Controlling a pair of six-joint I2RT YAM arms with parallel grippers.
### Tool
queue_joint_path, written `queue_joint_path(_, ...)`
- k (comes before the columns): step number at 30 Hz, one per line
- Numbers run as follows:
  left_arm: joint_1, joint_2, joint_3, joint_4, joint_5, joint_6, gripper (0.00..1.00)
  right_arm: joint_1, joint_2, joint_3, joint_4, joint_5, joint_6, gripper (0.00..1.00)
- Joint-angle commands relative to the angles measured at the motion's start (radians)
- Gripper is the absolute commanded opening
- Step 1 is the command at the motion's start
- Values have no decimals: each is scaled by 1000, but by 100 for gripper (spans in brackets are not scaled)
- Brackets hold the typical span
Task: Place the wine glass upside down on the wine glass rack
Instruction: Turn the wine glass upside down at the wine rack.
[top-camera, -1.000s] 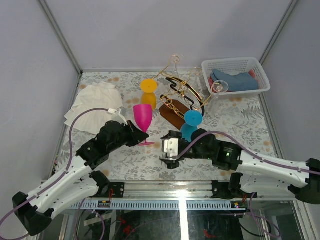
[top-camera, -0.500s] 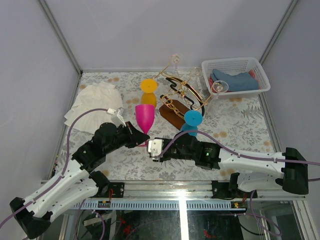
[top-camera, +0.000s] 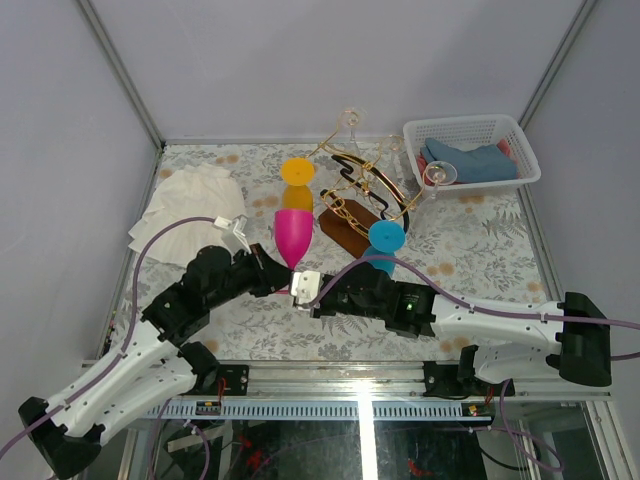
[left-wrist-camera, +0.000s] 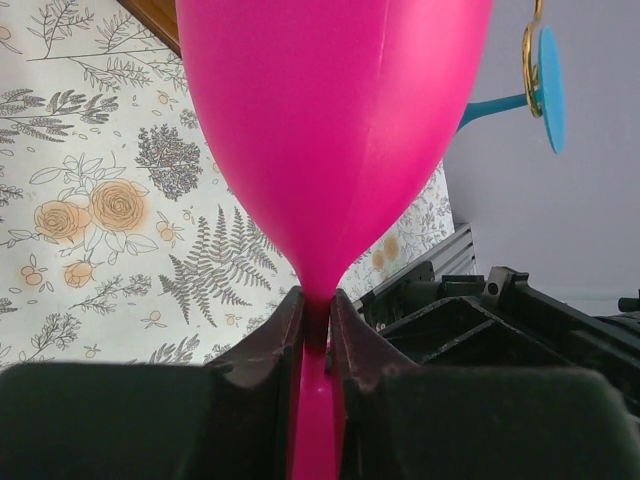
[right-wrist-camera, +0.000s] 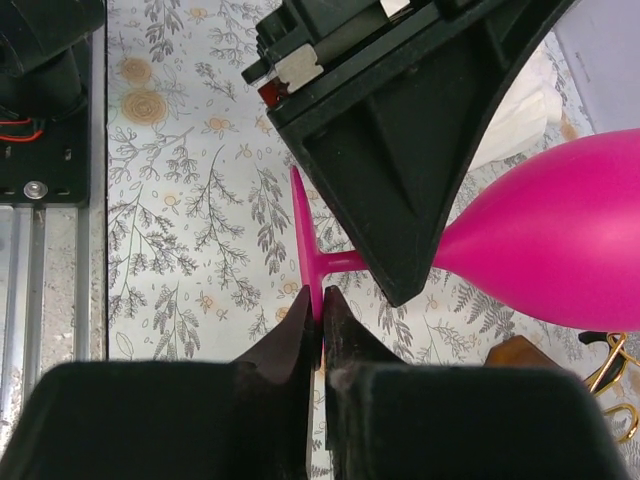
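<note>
Jointly gripping pink wine glass (top-camera: 291, 232) near wine glass rack (top-camera: 343, 232): left gripper (left-wrist-camera: 318, 315) clamped on stem, right gripper (right-wrist-camera: 320, 300) pinching foot edge.

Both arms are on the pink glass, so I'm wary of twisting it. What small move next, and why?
Probably ease the left tool open: it pinches the stem of the pink wine glass, while the right tool is shut on its foot, so the right arm could carry it to the wine glass rack.

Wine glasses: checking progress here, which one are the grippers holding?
The pink glass, pinched at stem and foot; the orange glass and blue glass are untouched.
</note>
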Motion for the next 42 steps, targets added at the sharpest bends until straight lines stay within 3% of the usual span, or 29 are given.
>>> queue_joint_path(1, -4, -32, 8, 73, 35, 10, 13, 10, 6, 52, 48, 5, 36, 0)
queue_joint_path(23, -4, -139, 31, -10, -60, 28, 55, 10, -69, 9, 29, 78, 119, 0)
queue_joint_path(32, -5, -181, 61, -74, -96, 85, 63, 10, -97, -17, 49, 88, 185, 0)
queue_joint_path(42, -5, -268, 101, -104, -95, 220, 70, 10, -121, 10, 111, 175, 462, 0)
